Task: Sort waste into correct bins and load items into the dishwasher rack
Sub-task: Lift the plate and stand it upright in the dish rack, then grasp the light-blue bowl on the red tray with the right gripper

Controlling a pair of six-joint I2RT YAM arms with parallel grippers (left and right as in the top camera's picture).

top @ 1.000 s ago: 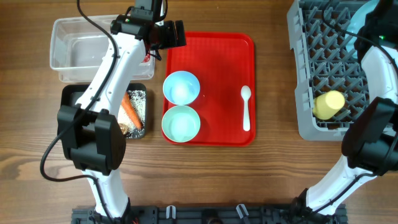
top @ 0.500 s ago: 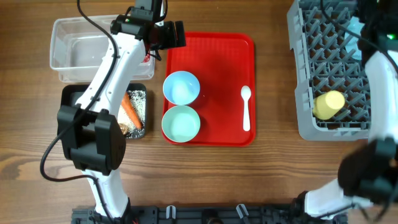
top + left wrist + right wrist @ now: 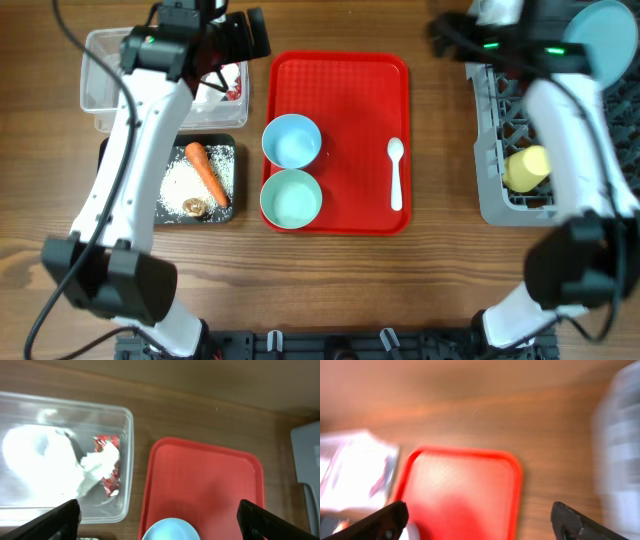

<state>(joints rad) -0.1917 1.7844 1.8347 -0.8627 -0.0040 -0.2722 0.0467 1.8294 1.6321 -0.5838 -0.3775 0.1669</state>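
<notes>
We see a wooden tabletop (image 3: 440,130) from above. At its right edge stands the large grey dishwasher rack (image 3: 490,150), with the light blue plate (image 3: 605,30) upright at its far end and the yellow cup (image 3: 528,167) on its side nearer us. A flat red tray (image 3: 350,100) sits in the middle. On it, the pale blue bowl (image 3: 291,140) touches the mint bowl (image 3: 291,198), and the white spoon (image 3: 396,175) lies apart to their right.

At far left, the clear tub (image 3: 110,70) holds the crumpled tissue (image 3: 92,467) against the red wrapper (image 3: 111,467). Just in front of it, the black tray (image 3: 200,221) holds the carrot (image 3: 207,172), rice grains (image 3: 175,185) and a brown lump (image 3: 195,207).

The left end effector (image 3: 160,522) hangs above the tub's right end, fingers spread wide, holding nothing. The right end effector (image 3: 482,522) is blurred, fingers likewise spread and empty.
</notes>
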